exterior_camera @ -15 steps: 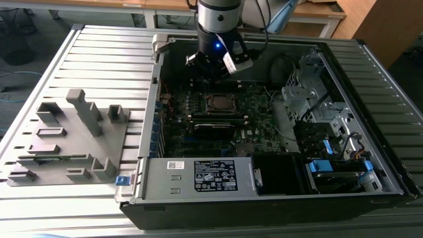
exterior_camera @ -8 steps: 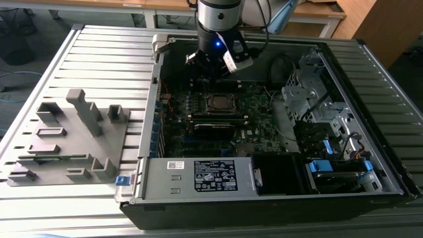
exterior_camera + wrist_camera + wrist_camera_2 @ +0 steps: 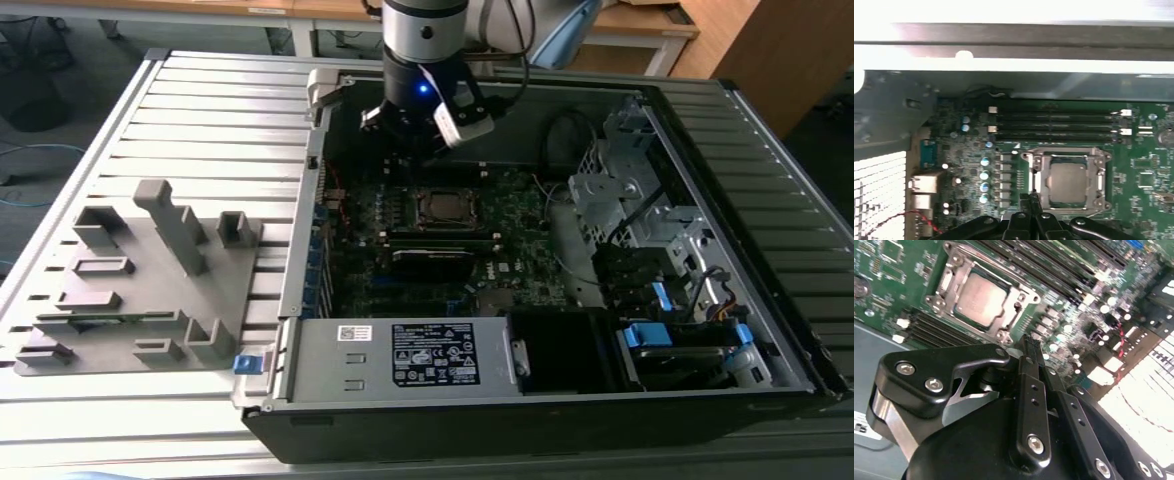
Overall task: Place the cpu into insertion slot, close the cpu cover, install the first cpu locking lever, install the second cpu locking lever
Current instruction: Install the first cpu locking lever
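Arm (image 3: 424, 30) stands vertical at the top of the exterior view, with its silver wrist section upright above a dark housing that carries a lit blue light (image 3: 423, 90). A white-and-black camera (image 3: 465, 118) angles off the wrist toward the exterior view's right. Gripper (image 3: 407, 138) (image 3: 1029, 345) (image 3: 1029, 199) points straight down. In both wrist views the two slim black fingers (image 3: 1030, 390) (image 3: 1030, 204) lie side by side, pressed together into one narrow tip. Black linkage bars (image 3: 939, 375) spread from the fingers to either side, fixed with silver screws
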